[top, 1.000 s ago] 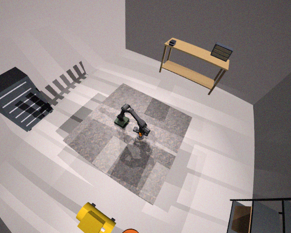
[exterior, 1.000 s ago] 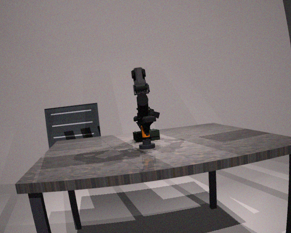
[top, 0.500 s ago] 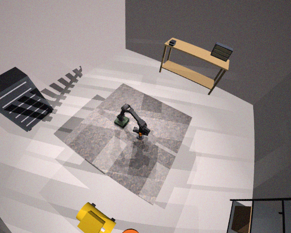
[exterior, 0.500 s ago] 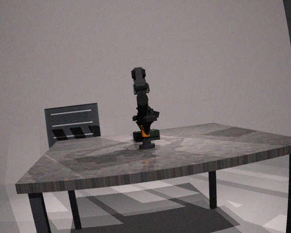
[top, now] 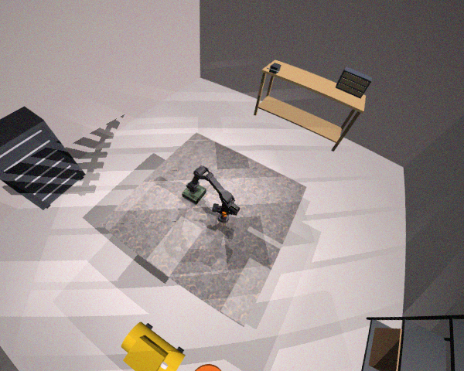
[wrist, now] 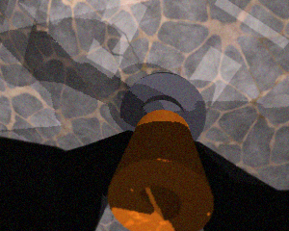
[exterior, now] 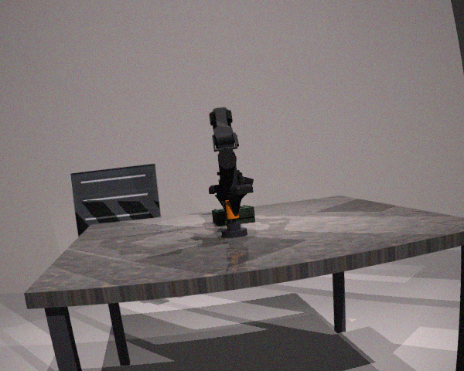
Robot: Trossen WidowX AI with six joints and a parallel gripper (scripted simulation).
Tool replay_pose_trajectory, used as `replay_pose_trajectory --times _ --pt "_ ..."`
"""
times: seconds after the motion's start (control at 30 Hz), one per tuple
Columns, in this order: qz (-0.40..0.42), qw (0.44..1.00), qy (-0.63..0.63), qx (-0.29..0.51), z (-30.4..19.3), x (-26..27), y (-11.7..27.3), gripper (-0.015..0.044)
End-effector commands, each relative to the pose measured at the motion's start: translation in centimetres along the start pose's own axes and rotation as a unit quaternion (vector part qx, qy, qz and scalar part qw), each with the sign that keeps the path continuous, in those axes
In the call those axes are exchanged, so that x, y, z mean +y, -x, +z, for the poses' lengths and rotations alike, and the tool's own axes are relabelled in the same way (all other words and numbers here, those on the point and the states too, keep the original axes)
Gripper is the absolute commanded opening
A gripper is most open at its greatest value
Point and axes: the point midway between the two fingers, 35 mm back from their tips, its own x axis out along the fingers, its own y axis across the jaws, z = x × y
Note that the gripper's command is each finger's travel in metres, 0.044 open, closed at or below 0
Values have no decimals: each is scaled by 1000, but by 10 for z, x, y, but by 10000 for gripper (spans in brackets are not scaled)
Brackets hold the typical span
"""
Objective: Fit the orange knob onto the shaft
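Note:
The orange knob (top: 224, 214) (exterior: 232, 216) (wrist: 159, 149) is upright between the fingers of my gripper (exterior: 233, 212) (wrist: 161, 141), which is shut on it. The round grey pedestal (top: 223, 219) (exterior: 234, 233) (wrist: 195, 108) stands on the table directly below. It has a wide base and a narrower raised part. The knob's lower end is over the middle of the pedestal, above its base, with the grey narrower part showing under it in the exterior view. The D-shaped shaft cannot be made out, and the knob's underside and hole are hidden.
The arm's green base (top: 193, 193) (exterior: 246, 214) stands on the patterned table (top: 260, 175) (exterior: 144, 275) behind the pedestal. A dark cabinet (top: 14, 137) (exterior: 114, 189), a wooden bench (top: 308, 81) and a yellow object (top: 144, 353) stand away from the table.

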Motion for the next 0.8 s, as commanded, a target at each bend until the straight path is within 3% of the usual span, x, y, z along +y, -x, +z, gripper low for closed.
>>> replay_pose_trajectory --times 0.0,0.23,0.47,0.77 --pt "0 1000 3 1 -1 0 0 0" --pt "0 1000 7 1 1 2 5 0" --pt "0 994 107 1 3 5 3 0" --pt "0 994 107 1 2 4 3 0"
